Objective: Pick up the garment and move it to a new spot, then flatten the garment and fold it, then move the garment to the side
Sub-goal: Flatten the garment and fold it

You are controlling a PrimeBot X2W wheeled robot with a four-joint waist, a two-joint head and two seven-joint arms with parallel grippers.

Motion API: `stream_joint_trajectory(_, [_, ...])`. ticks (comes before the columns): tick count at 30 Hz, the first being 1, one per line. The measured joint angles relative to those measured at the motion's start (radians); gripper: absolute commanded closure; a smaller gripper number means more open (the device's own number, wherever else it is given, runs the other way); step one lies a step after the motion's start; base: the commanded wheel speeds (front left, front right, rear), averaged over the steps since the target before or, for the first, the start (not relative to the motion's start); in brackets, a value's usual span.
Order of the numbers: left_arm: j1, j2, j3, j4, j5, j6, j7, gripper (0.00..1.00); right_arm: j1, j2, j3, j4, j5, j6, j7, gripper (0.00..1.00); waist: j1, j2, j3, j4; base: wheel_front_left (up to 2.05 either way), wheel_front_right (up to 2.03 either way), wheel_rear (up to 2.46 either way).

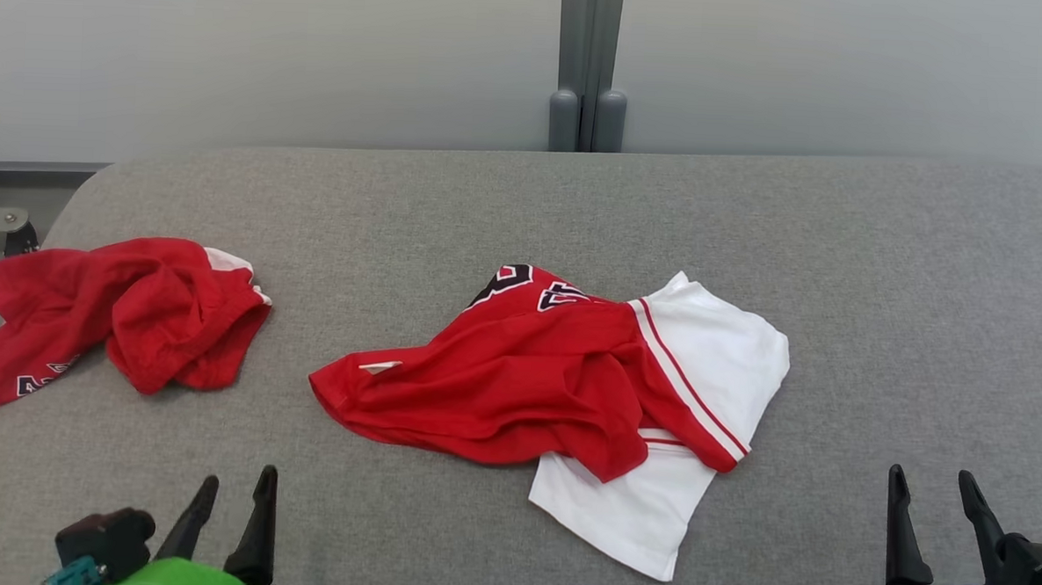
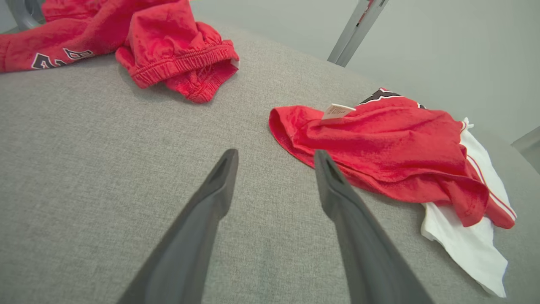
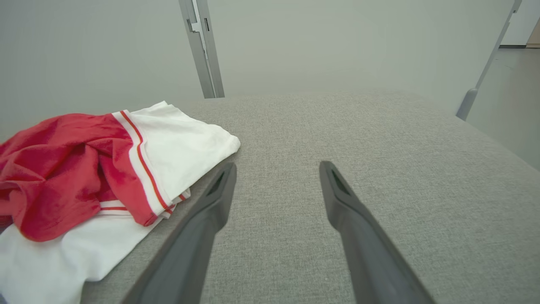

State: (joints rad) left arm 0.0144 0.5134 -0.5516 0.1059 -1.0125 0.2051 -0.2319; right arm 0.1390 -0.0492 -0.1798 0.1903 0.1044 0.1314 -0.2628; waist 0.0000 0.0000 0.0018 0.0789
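Spread left fingers (image 1: 257, 527) before rumpled red-and-white garment (image 1: 552, 382)

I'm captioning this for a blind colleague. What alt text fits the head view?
A crumpled red-and-white garment lies in the middle of a grey padded table, a bunched red garment near its left edge. At the bottom corners, the left gripper and the right gripper stand open, holding nothing.

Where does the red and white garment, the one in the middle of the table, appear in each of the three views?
Head view: the red and white garment lies at the centre, slightly below the middle.
Left wrist view: it is in the right half.
Right wrist view: it is at the lower left.
Shared landmark: the upright grey post behind it.
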Motion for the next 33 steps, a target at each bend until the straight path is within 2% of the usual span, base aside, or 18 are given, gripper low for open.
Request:
stream_joint_trajectory(6, [-0.126, -0.063, -0.012, 0.092, 0.066, -0.022, -0.015, 0.00, -0.001, 0.000, 0.011, -0.002, -0.003, 0.000, 0.000, 0.00, 0.0000, 0.0000, 0.007, -0.025, 0.00, 0.00, 0.00])
stream_joint_trajectory(10, [-0.238, -0.103, -0.028, 0.209, 0.055, -0.034, 0.048, 0.00, -0.013, 0.000, 0.017, -0.002, -0.007, 0.000, 0.000, 0.00, 0.0000, 0.0000, 0.023, -0.047, 0.00, 0.00, 0.00])
stream_joint_trajectory(14, [-0.327, -0.135, -0.025, 0.349, 0.034, -0.009, 0.128, 0.00, -0.032, 0.000, 0.021, -0.006, -0.010, 0.000, 0.000, 0.00, 0.0000, 0.0000, 0.045, -0.074, 0.00, 0.00, 0.00])
stream_joint_trajectory(19, [-0.369, -0.162, -0.025, 0.430, 0.008, -0.030, 0.165, 0.00, -0.033, 0.000, 0.009, -0.009, -0.010, 0.000, 0.000, 0.00, 0.0000, 0.0000, 0.075, -0.105, 0.00, 0.00, 0.00])
stream_joint_trajectory(29, [-0.431, -0.188, -0.023, 0.576, -0.001, -0.067, 0.167, 0.00, -0.061, 0.000, 0.020, -0.011, -0.009, 0.000, 0.000, 0.00, 0.0000, 0.0000, 0.137, -0.125, 0.00, 0.00, 0.00])
stream_joint_trajectory(33, [-0.439, -0.200, -0.026, 0.606, -0.005, -0.091, 0.152, 0.27, -0.067, 0.000, 0.020, -0.012, -0.009, 0.000, 0.000, 0.00, 0.0000, 0.0000, 0.142, -0.125, 0.00, 0.00, 0.00])
